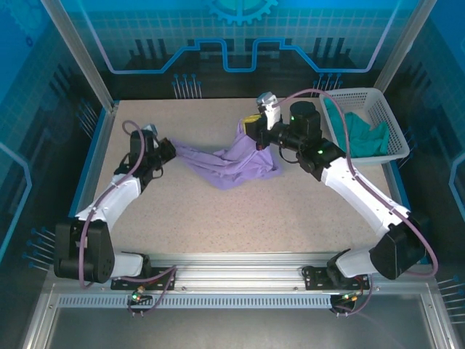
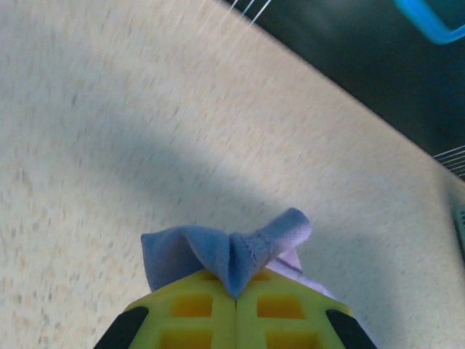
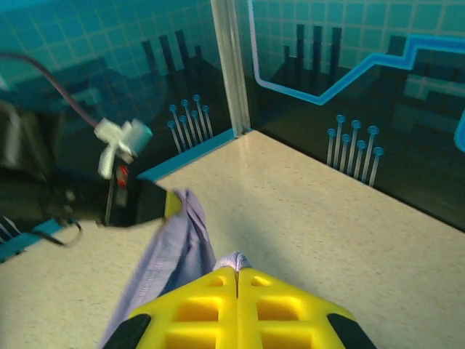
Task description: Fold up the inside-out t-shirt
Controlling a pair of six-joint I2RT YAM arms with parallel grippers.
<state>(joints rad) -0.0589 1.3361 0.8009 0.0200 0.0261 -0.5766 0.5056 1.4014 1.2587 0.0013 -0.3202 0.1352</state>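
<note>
A lavender t-shirt is stretching between two robot claws over a speckled table, to the left of a white basket. The right claw is sitting just left of the basket. Its yellow fingers are pressing tightly together and pinching a fold of the purple cloth, which is trailing away from the basket in a wrinkled band. The left claw is sitting well to the left of the basket, on the far side of the shirt from it. Its fingers are also closing flat against each other, gripping a small bunched corner of the shirt that is poking up past the fingertips. Between the two claws, the bulk of the shirt is sagging in a loose, creased heap toward the table. Inside the basket, a teal garment is lying crumpled.
</note>
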